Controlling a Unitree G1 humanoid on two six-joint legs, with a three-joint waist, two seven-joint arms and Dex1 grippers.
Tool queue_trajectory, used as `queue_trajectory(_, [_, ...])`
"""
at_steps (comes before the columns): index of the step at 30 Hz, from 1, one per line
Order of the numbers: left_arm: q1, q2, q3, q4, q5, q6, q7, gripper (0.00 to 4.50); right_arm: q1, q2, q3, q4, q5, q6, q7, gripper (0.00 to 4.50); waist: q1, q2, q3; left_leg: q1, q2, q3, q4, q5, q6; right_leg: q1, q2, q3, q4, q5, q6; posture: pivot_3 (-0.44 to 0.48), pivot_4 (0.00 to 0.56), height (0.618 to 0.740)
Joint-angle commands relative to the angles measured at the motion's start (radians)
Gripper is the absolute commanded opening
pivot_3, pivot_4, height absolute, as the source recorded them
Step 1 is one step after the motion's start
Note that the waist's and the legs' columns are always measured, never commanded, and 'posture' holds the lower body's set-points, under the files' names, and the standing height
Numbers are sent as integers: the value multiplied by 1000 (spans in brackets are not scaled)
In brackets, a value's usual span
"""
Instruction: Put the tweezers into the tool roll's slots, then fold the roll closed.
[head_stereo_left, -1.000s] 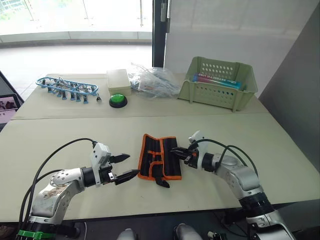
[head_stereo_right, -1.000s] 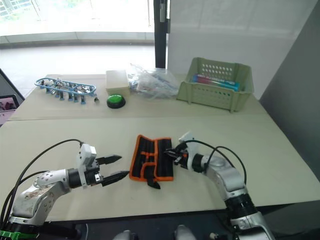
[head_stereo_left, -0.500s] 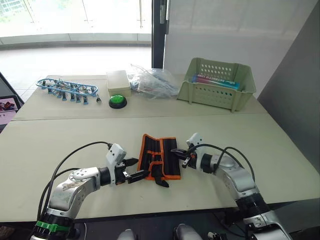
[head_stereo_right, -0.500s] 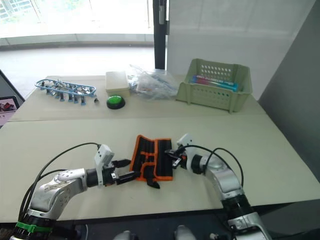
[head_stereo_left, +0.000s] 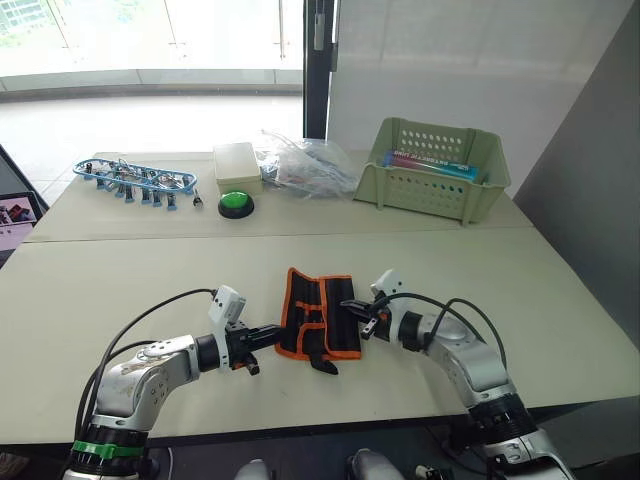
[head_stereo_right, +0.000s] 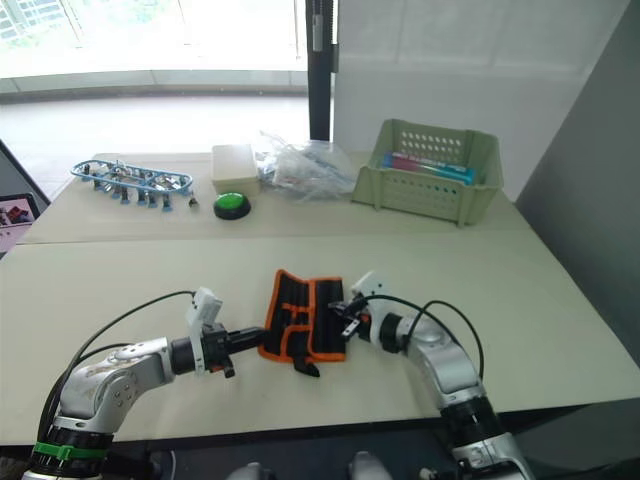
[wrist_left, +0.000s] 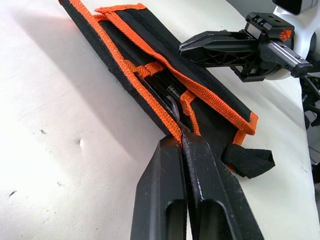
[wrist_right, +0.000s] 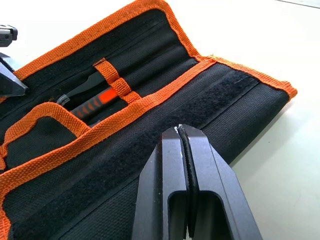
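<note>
The tool roll (head_stereo_left: 322, 318) lies open on the table, black with orange edging, and its small black strap (wrist_left: 248, 160) trails off its near end. Slim black tweezers (wrist_right: 92, 105) sit in the slots (wrist_right: 127, 65) under an orange loop. My left gripper (head_stereo_left: 272, 333) is shut at the roll's left orange edge, and in the left wrist view the edging runs in between its fingertips (wrist_left: 172, 142). Shut as well, my right gripper (head_stereo_left: 347, 304) rests its tips on the roll's right flap (wrist_right: 220, 107), with nothing seen between the fingers.
At the back of the table stand a green plastic basket (head_stereo_left: 435, 180), a heap of clear plastic bags (head_stereo_left: 305, 165), a beige box (head_stereo_left: 237, 163), a green button (head_stereo_left: 236, 202) and a blue rack of clips (head_stereo_left: 135, 178).
My left gripper has moved right to the roll's left edge and gone from wide open to shut. The right gripper has closed at the roll's right side.
</note>
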Motion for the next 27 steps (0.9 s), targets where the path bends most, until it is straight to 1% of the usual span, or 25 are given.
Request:
queue_trajectory(1, [-16, 13, 7, -12, 15, -24, 5, 26, 13, 9, 12, -12, -6, 23, -2, 0, 0, 0, 0, 0, 0, 0, 0, 0, 0, 0, 0, 0, 0, 0, 0, 0, 150, 738])
queue_trajectory(4, [-29, 19, 19, -4, 18, -29, -1, 26, 12, 19, 20, -15, -13, 24, -4, 0, 0, 0, 0, 0, 0, 0, 0, 0, 0, 0, 0, 0, 0, 0, 0, 0, 150, 738])
queue_trajectory(7, [-49, 50, 50, 11, 10, -37, -27, 26, 11, 33, 36, -12, -24, 19, -10, 0, -2, 0, 0, 0, 0, 0, 0, 0, 0, 0, 0, 0, 0, 0, 0, 0, 150, 738])
queue_trajectory(10, [-64, 104, 73, 30, -5, -40, -82, 26, 12, 58, 54, 10, -48, 7, -31, 0, -10, 0, 0, 0, 0, 0, 0, 0, 0, 0, 1, 0, 0, 0, 0, 0, 150, 738])
queue_trajectory(12, [-63, 158, 84, 31, -22, -38, -149, 26, 15, 81, 52, 42, -68, -5, -68, 0, -18, 0, 0, 0, 1, -1, -1, 0, 0, -1, 1, 0, 0, 0, 0, 0, 150, 738])
queue_trajectory(14, [-66, 206, 78, 28, -25, -45, -209, 26, 17, 95, 44, 68, -86, -23, -96, 0, -26, 0, 0, 0, 1, -1, -1, 0, 0, -1, 2, 0, 0, 0, 0, 0, 150, 738])
queue_trajectory(16, [-85, 226, 56, 36, -13, -58, -238, 26, 13, 105, 37, 78, -85, -35, -106, 0, -27, 0, 0, 1, 1, -1, -1, 0, 0, -1, 2, 0, 0, -1, -1, 0, 150, 738])
queue_trajectory(19, [-140, 215, 2, 49, 16, -65, -242, 26, 3, 113, 42, 85, -85, -43, -109, 0, -22, 0, 0, 1, 1, -1, -1, 0, 0, 0, 2, 0, 0, -1, -1, 0, 150, 738])
queue_trajectory(23, [-210, 151, -57, 31, 17, -37, -217, 26, 0, 117, 51, 83, -89, -45, -110, 0, -19, 0, 0, 1, 1, -1, -1, 0, 0, 1, 1, 0, 0, -1, 0, 0, 150, 738])
queue_trajectory(27, [-254, 82, -126, 49, 59, -13, -168, 26, 3, 116, 53, 65, -89, -37, -112, 0, -16, -1, 0, 2, 0, -1, -1, 0, 0, 2, 1, 0, 0, 0, 0, 0, 150, 738])
